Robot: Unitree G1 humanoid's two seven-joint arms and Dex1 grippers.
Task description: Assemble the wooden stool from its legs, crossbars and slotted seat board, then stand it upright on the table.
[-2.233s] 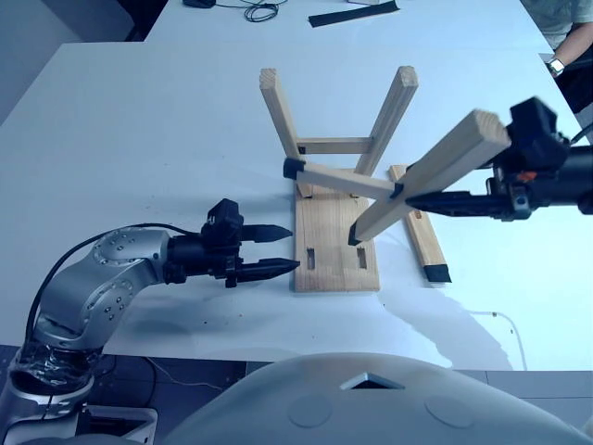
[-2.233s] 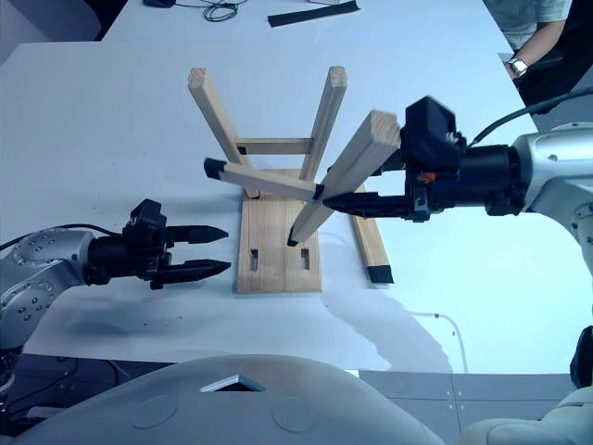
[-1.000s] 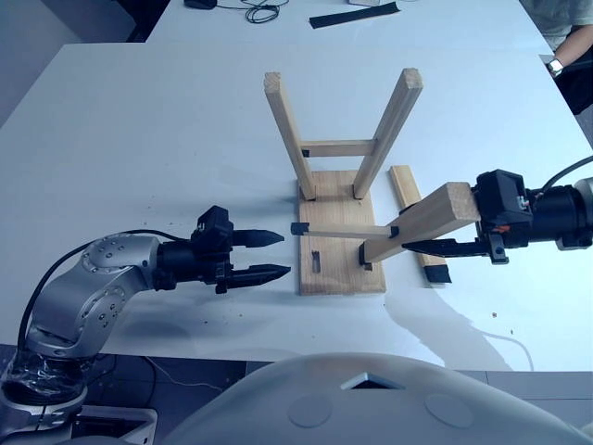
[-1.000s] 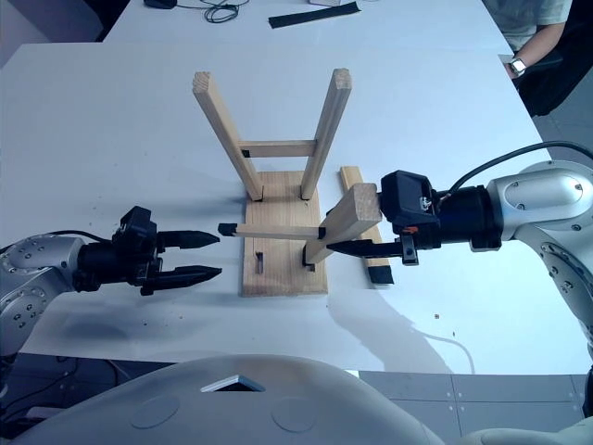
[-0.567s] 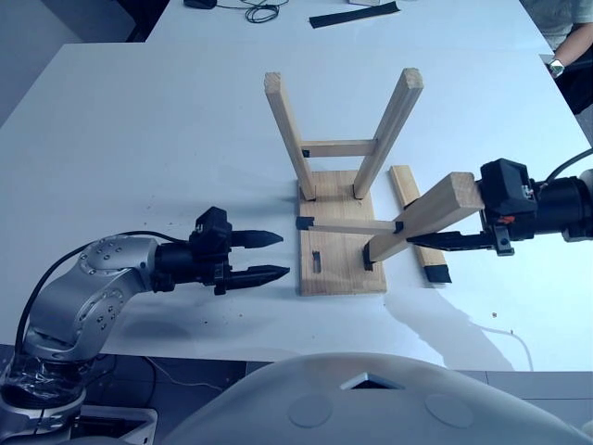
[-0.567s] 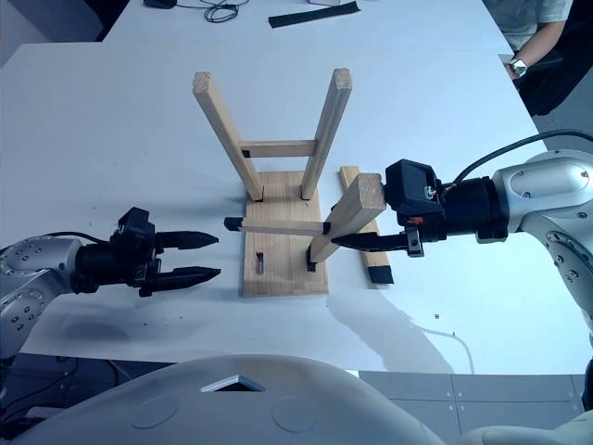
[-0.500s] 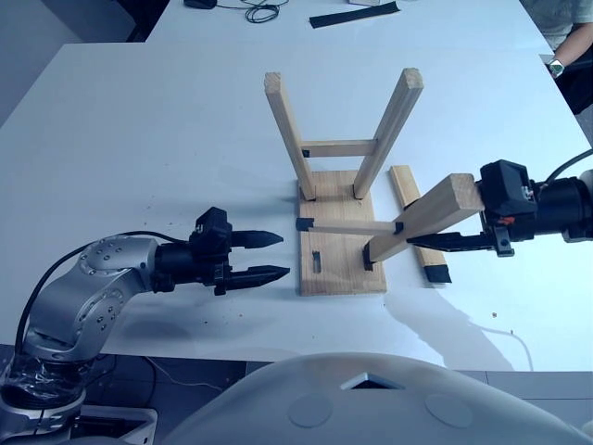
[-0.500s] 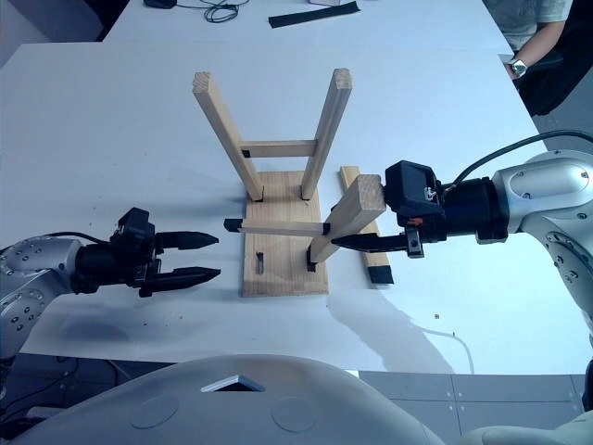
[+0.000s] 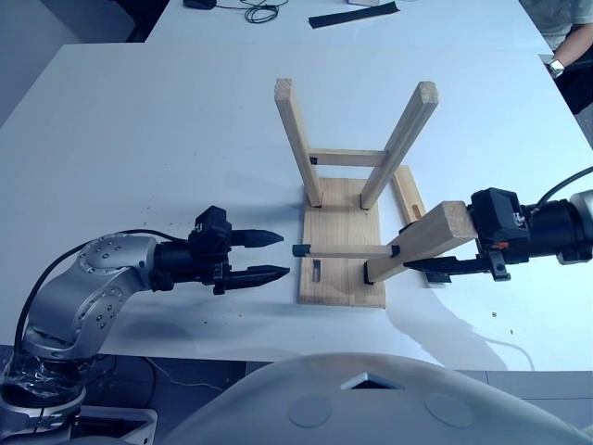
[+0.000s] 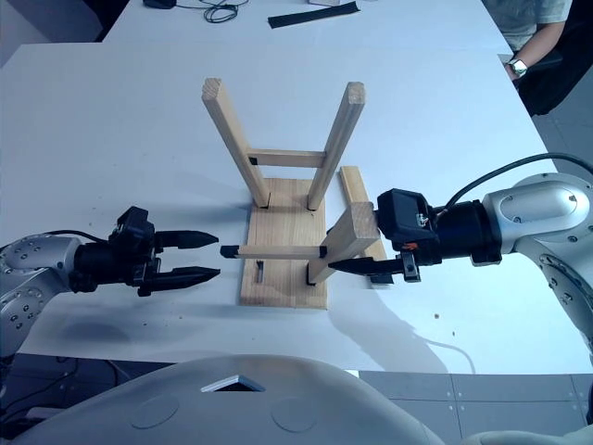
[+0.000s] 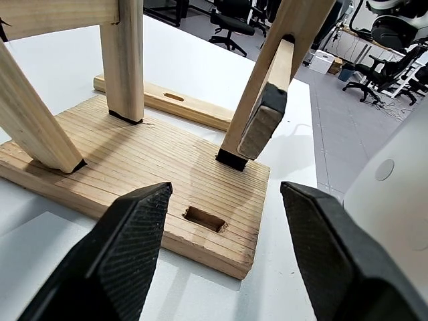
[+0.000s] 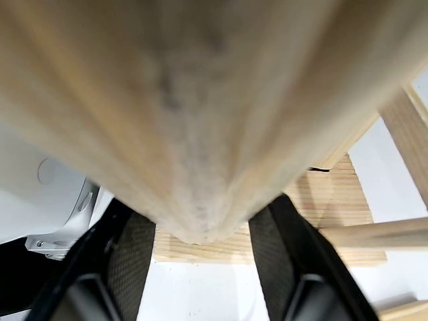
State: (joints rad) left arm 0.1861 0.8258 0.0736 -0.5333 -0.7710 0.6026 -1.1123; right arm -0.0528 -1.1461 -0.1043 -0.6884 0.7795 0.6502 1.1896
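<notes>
My right gripper (image 9: 434, 270) is clamping the loose leg (image 9: 422, 243) near its upper end. The leg's foot is touching the seat board (image 9: 343, 289), and its crossbar (image 9: 338, 250) is jutting toward my left gripper (image 9: 271, 256), which is hovering beside the board with fingers apart. The wood looks stiff and light (likely to lever in the grip), so gripping nearer the foot seems wiser.

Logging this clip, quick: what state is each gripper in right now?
Left gripper: jaws open, holding nothing.
Right gripper: jaws closed on a wooden leg.
</notes>
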